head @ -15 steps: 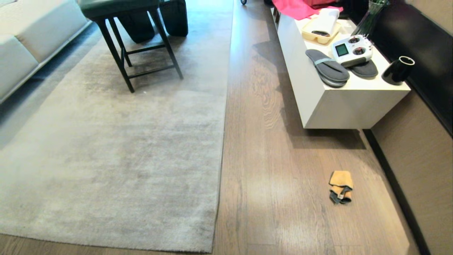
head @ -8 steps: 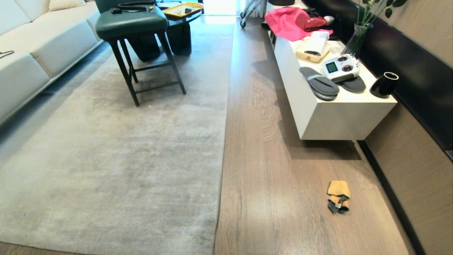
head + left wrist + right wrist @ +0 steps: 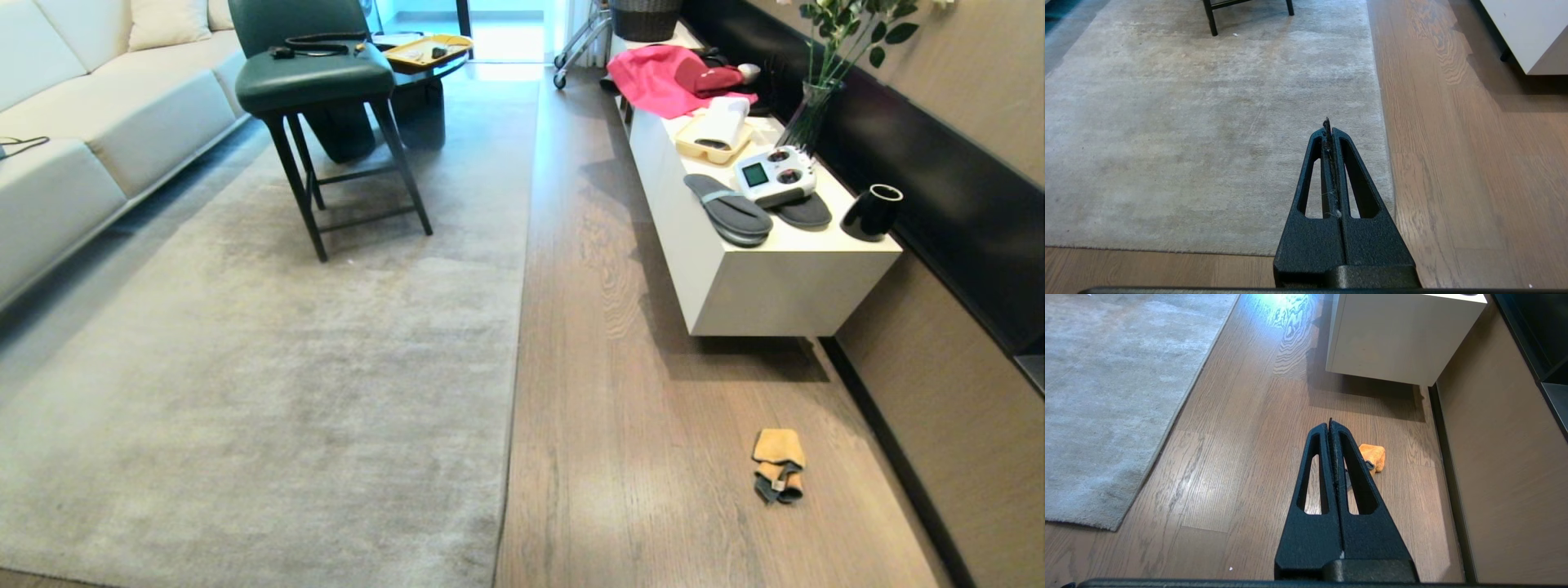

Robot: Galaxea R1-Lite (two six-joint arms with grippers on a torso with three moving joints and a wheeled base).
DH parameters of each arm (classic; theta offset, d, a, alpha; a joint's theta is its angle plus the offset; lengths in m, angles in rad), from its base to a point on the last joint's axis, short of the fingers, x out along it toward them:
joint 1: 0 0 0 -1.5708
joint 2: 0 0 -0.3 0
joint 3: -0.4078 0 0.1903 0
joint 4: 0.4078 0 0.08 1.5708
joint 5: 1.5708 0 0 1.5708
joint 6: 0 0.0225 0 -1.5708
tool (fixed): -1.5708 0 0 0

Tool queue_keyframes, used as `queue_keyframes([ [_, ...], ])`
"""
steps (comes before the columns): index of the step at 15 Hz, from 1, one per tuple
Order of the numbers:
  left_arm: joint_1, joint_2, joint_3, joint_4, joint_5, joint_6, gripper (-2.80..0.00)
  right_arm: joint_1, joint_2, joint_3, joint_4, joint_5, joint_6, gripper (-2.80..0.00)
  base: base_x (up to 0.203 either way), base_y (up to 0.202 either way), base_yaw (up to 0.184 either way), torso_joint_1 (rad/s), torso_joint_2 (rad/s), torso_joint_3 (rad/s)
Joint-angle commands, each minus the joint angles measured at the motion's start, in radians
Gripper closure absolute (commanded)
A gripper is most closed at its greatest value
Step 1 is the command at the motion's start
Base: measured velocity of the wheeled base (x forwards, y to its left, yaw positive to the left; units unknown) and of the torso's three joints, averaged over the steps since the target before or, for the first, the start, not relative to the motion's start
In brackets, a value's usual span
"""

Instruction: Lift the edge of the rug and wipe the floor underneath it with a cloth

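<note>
Neither arm shows in the head view. Left gripper [image 3: 1329,127] has its jaws pressed fully together with nothing between them, hanging above the rug near its corner. Right gripper [image 3: 1330,425] is the same: jaws together, empty, above the floor [image 3: 620,392].

The rug edge [image 3: 516,327] runs straight from about 12 o'clock down to 6 o'clock through the middle of the head view and lies flat on the planks. The cloth [image 3: 778,465] sits crumpled on the floor at roughly 4 o'clock, orange part farther from the camera and grey part nearer, well apart from the rug edge and near the dark baseboard (in the right wrist view the gripper's finger partly covers it [image 3: 1372,457]).

The white cabinet [image 3: 759,286] stands at 2 o'clock. The green stool [image 3: 314,77] stands on the rug at 11 o'clock.
</note>
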Motion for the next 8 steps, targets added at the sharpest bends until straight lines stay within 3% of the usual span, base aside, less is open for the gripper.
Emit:
queue_keyframes([
  [1,0.0,0.0,0.0,0.0,0.001,0.0,0.0,0.0,0.001,0.0,0.0,0.001,-0.001,0.0,0.0,0.0,0.0,0.0,0.0,0.0],
  [8,0.0,0.0,-0.001,0.0,0.0,-0.003,0.0,0.0,0.001,0.0,0.0,0.001,-0.001,0.0,0.0,0.0,0.0,0.0,0.0,0.0],
])
